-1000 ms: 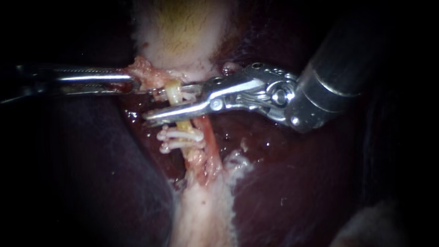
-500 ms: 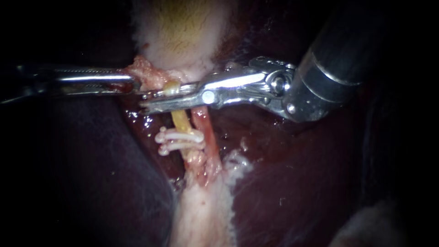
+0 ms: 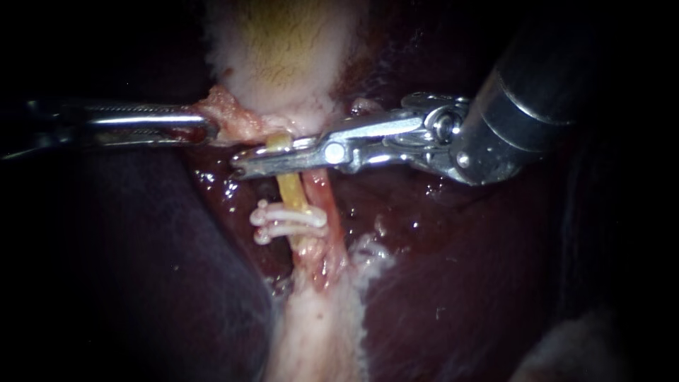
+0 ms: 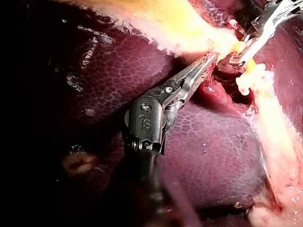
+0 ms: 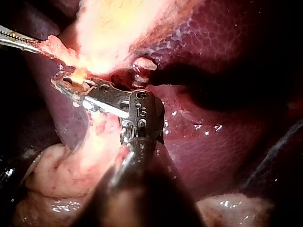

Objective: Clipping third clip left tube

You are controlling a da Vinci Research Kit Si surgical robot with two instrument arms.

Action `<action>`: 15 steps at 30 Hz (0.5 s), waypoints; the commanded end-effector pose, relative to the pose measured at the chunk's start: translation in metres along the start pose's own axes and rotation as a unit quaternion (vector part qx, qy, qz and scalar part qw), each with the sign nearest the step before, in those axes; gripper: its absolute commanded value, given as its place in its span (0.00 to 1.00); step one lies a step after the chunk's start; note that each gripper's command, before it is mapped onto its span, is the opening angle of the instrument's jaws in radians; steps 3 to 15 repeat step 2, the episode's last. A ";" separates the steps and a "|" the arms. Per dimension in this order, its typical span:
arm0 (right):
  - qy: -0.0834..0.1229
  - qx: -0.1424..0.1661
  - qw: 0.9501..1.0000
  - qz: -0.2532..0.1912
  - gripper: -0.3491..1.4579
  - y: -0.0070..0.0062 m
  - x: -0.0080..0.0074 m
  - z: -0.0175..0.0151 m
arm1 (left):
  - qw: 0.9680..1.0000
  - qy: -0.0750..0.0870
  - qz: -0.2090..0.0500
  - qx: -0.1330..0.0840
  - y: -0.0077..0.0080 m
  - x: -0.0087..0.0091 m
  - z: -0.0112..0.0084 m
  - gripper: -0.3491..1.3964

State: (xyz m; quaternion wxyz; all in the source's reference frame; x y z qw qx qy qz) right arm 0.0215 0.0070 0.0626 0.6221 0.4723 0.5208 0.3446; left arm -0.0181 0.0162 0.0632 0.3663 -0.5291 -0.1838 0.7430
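Both end effectors are clenched. The end effector of my right instrument (image 3: 244,163), whose shaft comes in from the upper right, has its two slim metal jaws closed across the left tube (image 3: 290,191). They grasp it from two sides, just below the lower end of the gallbladder (image 3: 283,49). A short yellow stub of the tube shows above the jaws, and the rest of it runs down out from under them. Whether a clip sits inside the jaws cannot be told. In the right wrist view the same yellow stub shows pinched between the closed jaws near their tips. The end effector of my left instrument (image 3: 209,129) reaches in level from the left and grasps a pink tissue flap (image 3: 230,117) at the foot of the gallbladder. Its tips lie near the tips of the right instrument but apart from them. In the left wrist view its toothed jaws lie together on that reddish tissue, with the other instrument's tip just ahead. Further down the left tube, two white clips (image 3: 286,221) lie across it close together, well clear of the closed jaws. Just beside the left tube runs the reddish right tube (image 3: 322,194); both pass down into a pale tissue strip (image 3: 318,318). Dark, wet liver (image 3: 438,269) lies on either side.
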 end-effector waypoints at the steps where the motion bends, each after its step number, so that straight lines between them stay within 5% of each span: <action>1: 0.000 0.000 1.000 0.000 0.00 0.0001 -0.0001 0.0000 | 1.000 0.000 0.000 0.000 0.0000 0.0000 0.0000 0.00; 15: -0.001 0.001 1.000 0.000 0.00 0.0002 -0.0001 0.0000 | 1.000 0.000 0.000 0.000 0.0000 0.0000 0.0000 0.00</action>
